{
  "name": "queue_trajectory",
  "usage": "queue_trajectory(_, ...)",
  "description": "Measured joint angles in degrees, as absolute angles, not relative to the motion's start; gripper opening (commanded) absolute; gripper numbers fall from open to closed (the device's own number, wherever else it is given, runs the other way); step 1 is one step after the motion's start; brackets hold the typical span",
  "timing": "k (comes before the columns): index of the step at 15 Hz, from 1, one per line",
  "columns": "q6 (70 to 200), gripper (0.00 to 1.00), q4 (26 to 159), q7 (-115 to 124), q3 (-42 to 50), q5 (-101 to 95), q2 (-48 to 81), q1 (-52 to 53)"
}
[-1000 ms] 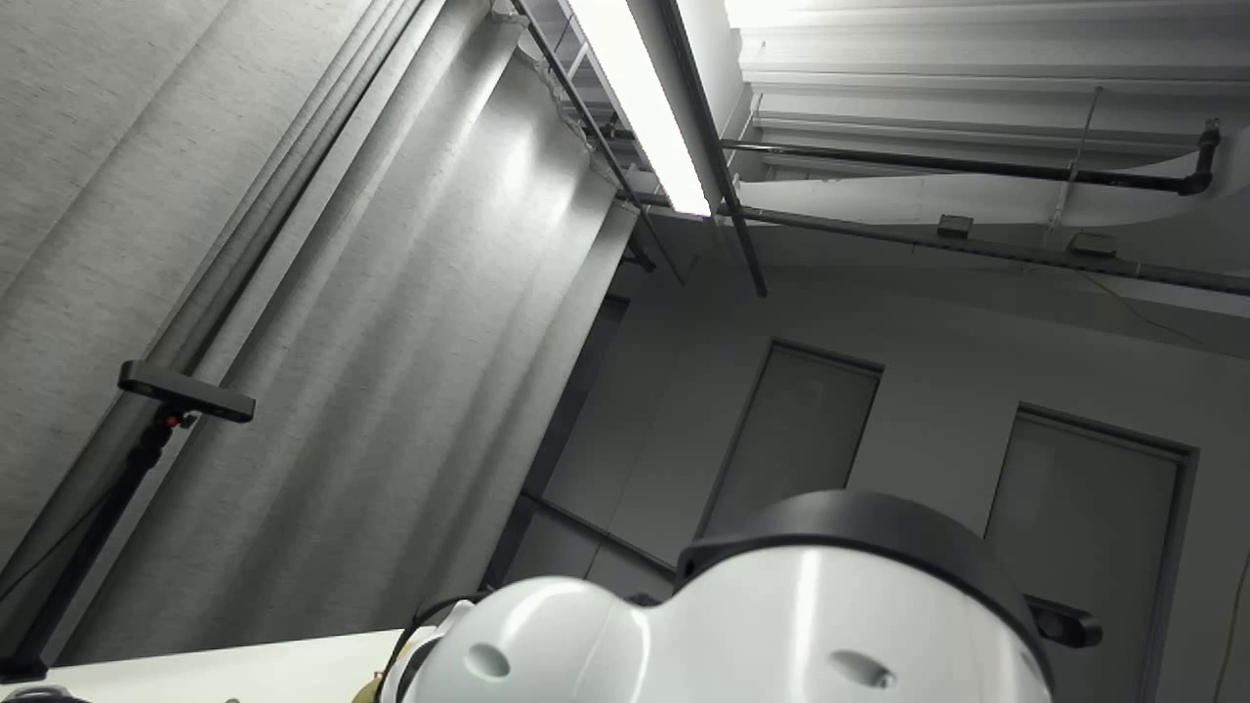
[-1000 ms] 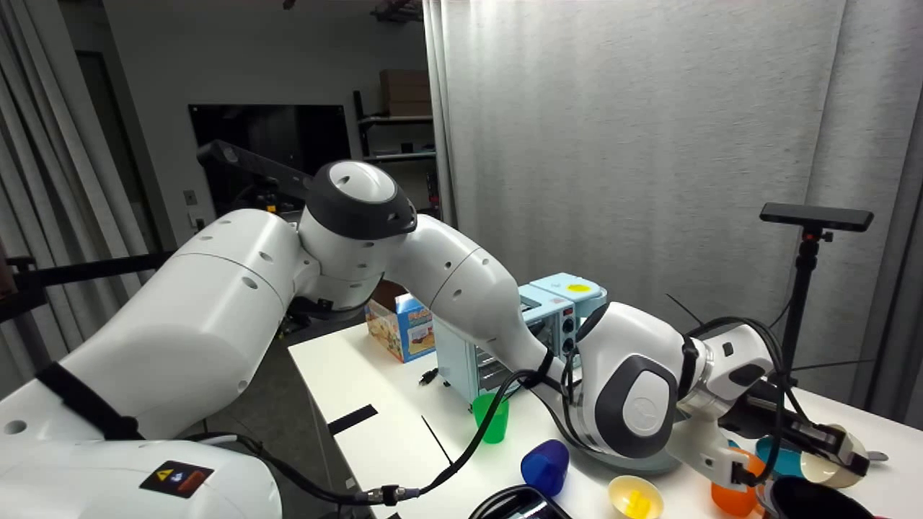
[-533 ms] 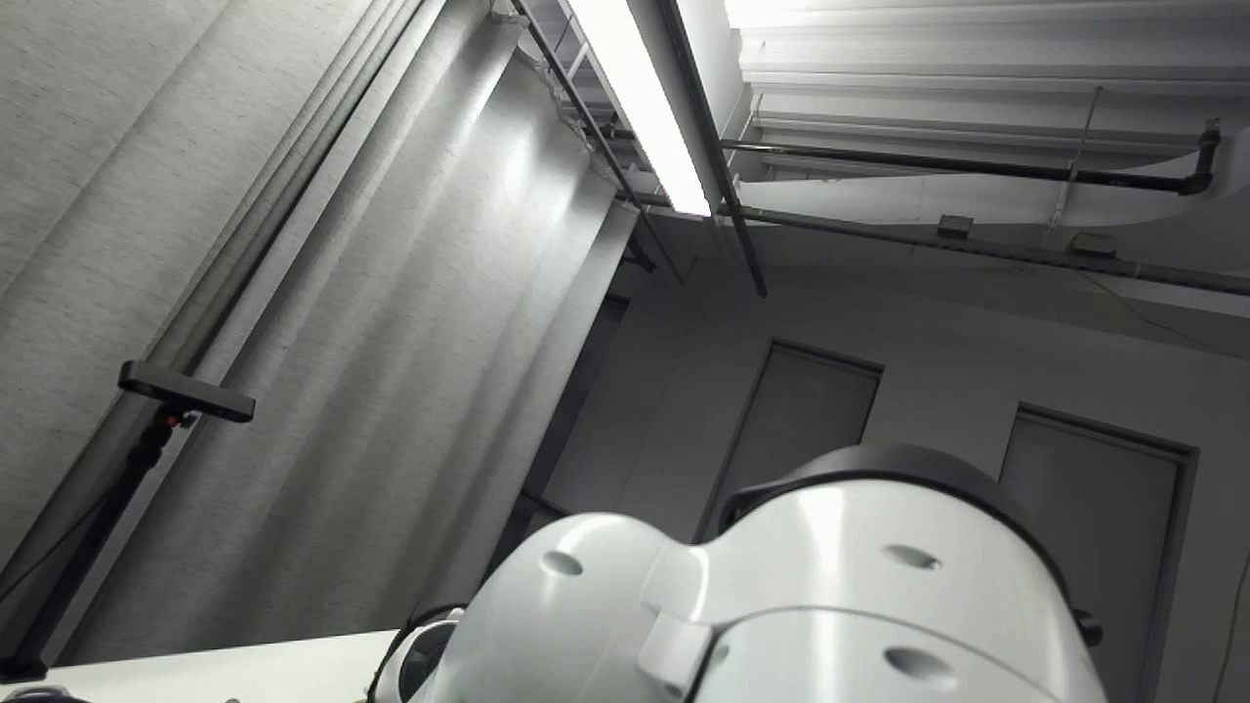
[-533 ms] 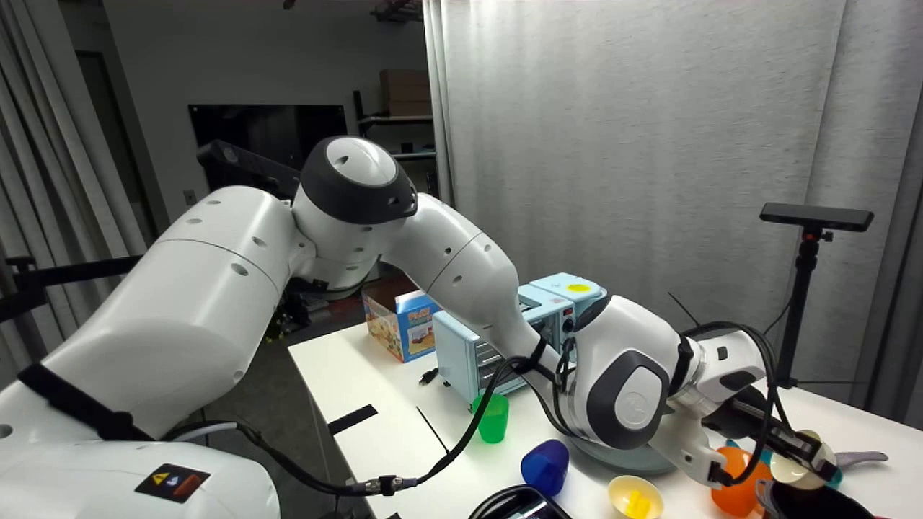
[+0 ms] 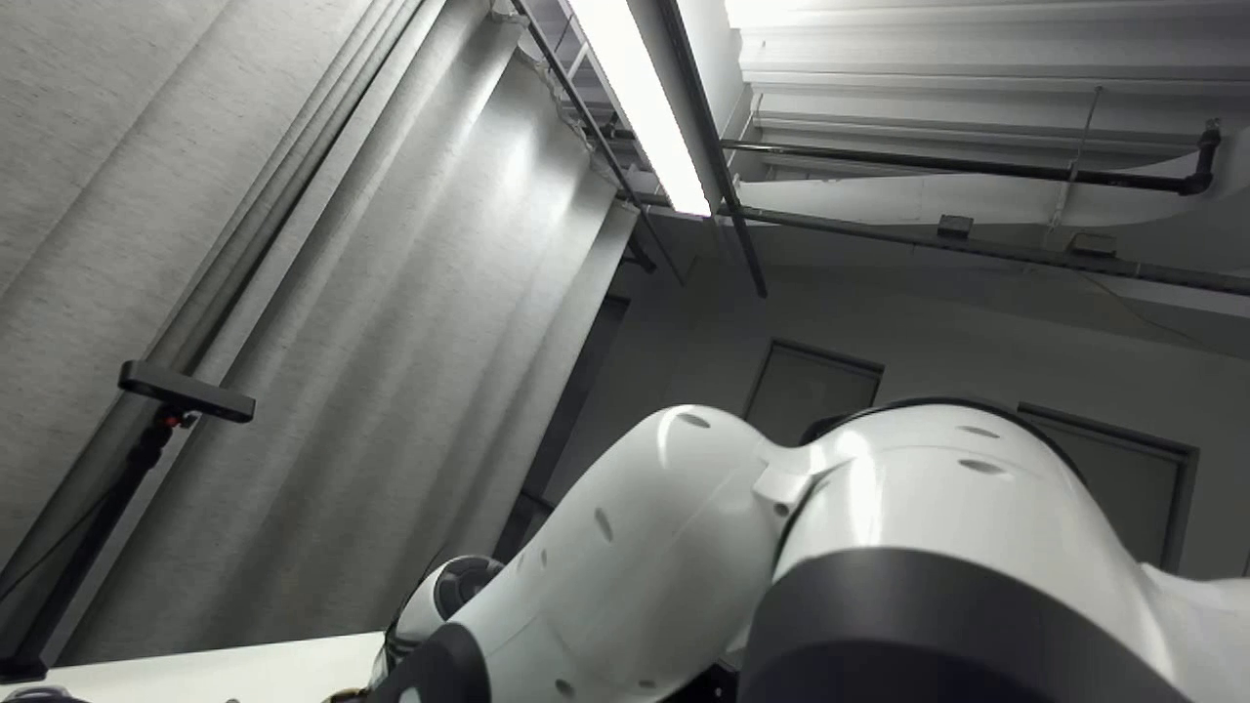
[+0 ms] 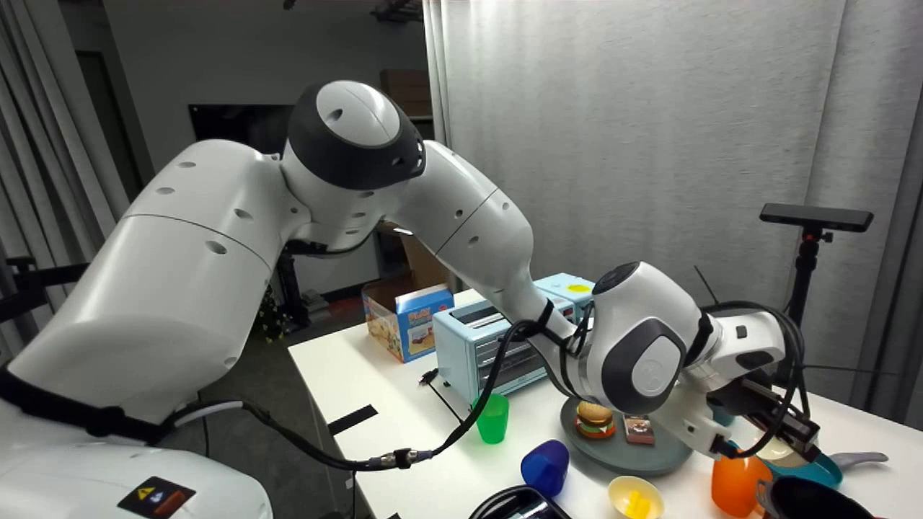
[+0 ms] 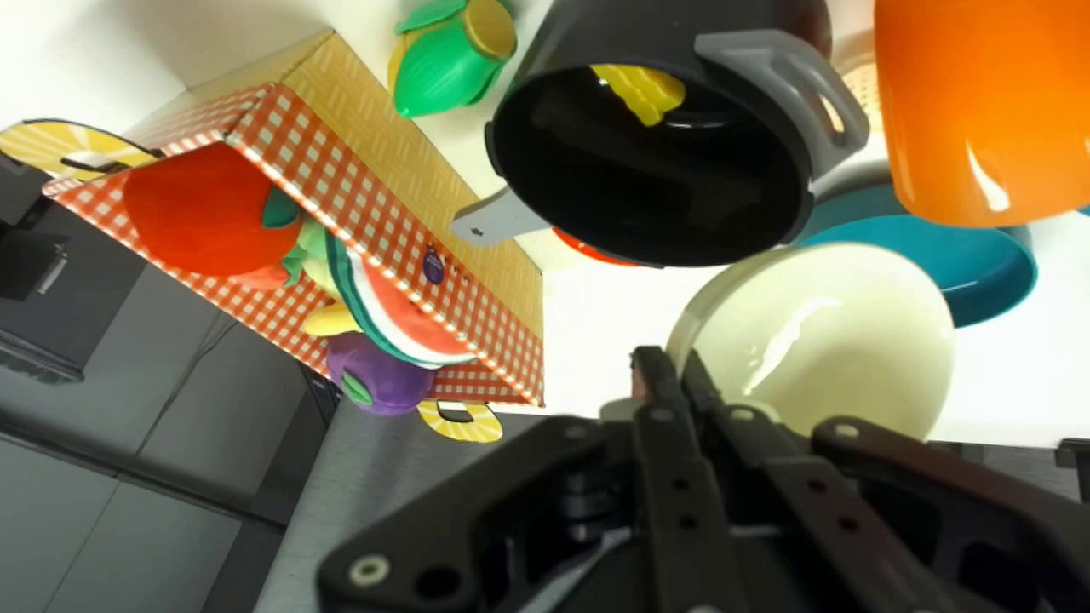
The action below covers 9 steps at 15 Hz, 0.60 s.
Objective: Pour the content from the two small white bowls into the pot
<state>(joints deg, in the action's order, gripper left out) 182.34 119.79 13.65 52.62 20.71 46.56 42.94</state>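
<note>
My gripper [image 7: 673,366] is shut on the rim of a small white bowl [image 7: 839,332]. The bowl is tilted, and no content shows in the visible part of its inside; the fingers hide its lower edge. In an exterior view my gripper [image 6: 797,436] holds the bowl [image 6: 780,454] above the table beside the black pot [image 6: 811,497]. In the wrist view the pot [image 7: 664,196] has its opening towards the camera, with yellow pieces [image 7: 643,89] inside. A second small bowl [image 6: 619,491], cream-coloured, stands on the table with yellow pieces [image 6: 637,506] in it.
An orange cup [image 6: 739,484] and a teal pan [image 6: 818,472] stand close to the pot. A checked box [image 7: 477,247] of plush fruit and a toy corn [image 7: 447,68] lie beyond. A grey plate [image 6: 642,461], blue cup [image 6: 546,467], green cup [image 6: 492,419] and toaster oven [image 6: 461,360] are also there.
The arm's elbow has risen and the gripper with the bowl has moved left in an exterior view, back towards the base. The plate with a toy burger and more of the teal pan now show.
</note>
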Motion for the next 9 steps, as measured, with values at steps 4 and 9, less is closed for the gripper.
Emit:
queue_trajectory(4, 175.91, 0.01, 118.3, 13.6, 49.0, 15.86, 39.65, 38.09)
queue_trajectory(9, 167.65, 0.01, 117.21, 13.67, 40.73, 9.96, 33.41, 29.95)
